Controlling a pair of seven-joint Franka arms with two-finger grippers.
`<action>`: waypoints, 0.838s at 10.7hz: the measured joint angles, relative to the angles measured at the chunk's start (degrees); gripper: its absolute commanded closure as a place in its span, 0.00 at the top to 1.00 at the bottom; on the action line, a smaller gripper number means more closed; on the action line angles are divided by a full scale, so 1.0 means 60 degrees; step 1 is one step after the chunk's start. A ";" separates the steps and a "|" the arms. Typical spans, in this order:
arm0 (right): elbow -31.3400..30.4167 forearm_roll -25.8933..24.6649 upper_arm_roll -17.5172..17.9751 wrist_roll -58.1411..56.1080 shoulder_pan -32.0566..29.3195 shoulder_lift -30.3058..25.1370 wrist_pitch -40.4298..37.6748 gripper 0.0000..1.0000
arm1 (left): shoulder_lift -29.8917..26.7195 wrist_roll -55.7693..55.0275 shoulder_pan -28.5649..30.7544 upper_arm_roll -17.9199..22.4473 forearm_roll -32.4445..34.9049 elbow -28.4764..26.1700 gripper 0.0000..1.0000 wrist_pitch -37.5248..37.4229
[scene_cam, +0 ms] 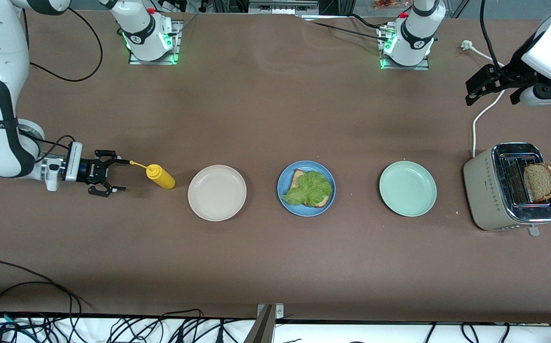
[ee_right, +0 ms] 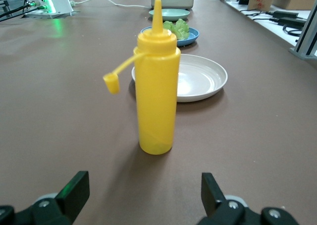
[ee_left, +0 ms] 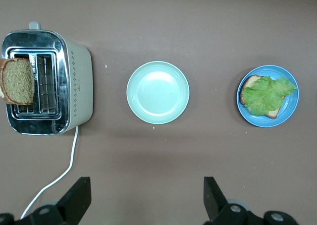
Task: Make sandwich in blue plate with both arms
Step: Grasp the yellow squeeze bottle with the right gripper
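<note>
The blue plate (scene_cam: 282, 183) sits mid-table, holding one brown bread slice (scene_cam: 298, 177) with a green lettuce leaf (scene_cam: 310, 188) on top. A second bread slice (scene_cam: 540, 182) stands in the toaster (scene_cam: 487, 190) at the left arm's end of the table. My left gripper (scene_cam: 491, 97) hangs open and empty, up in the air, over bare table beside the toaster; its wrist view looks down on the toaster slice (ee_left: 17, 80) and the lettuce (ee_left: 265, 92). My right gripper (scene_cam: 120, 175) is low, open and empty, facing the yellow bottle (ee_right: 157, 91) without touching it.
A cream-white plate (scene_cam: 217, 192) lies between the bottle (scene_cam: 160, 176) and the blue plate. A mint-green plate (scene_cam: 407, 188) lies between the blue plate and the toaster. The toaster's white cord (scene_cam: 483, 114) runs toward the left arm's base. The bottle's cap hangs open on its tether.
</note>
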 measured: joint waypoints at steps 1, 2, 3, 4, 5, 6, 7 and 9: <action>0.0105 0.0307 0.0057 -0.0177 0.0025 0.0267 -0.0029 1.00 | 0.0000 0.0000 0.0000 0.0000 0.0000 0.0000 1.00 0.0000; 0.0190 0.0664 0.0161 -0.0259 0.0090 0.0481 -0.0032 1.00 | 0.0000 0.0000 0.0000 0.0000 0.0000 0.0000 1.00 0.0000; 0.0250 0.0998 0.0263 -0.0273 0.0199 0.0610 -0.0031 1.00 | 0.0000 0.0000 0.0000 0.0000 0.0000 0.0000 1.00 0.0000; 0.0280 0.1410 0.0344 -0.0273 0.0388 0.0700 -0.0025 1.00 | 0.0000 0.0000 0.0000 0.0000 0.0000 0.0000 1.00 0.0000; 0.0294 0.1838 0.0382 -0.0273 0.0616 0.0769 -0.0014 1.00 | 0.0000 0.0000 0.0000 0.0000 0.0000 0.0000 1.00 0.0000; 0.0303 0.2225 0.0391 -0.0273 0.0866 0.0852 0.0051 1.00 | 0.0000 0.0000 0.0000 0.0001 0.0000 0.0000 1.00 0.0000; 0.0303 0.2505 0.0394 -0.0273 0.1071 0.0924 0.0144 1.00 | 0.0000 0.0000 -0.0001 0.0002 0.0000 0.0000 1.00 0.0000; 0.0306 0.2751 0.0394 -0.0273 0.1287 0.1029 0.0231 1.00 | 0.0000 0.0000 0.0000 0.0002 0.0000 0.0000 1.00 0.0000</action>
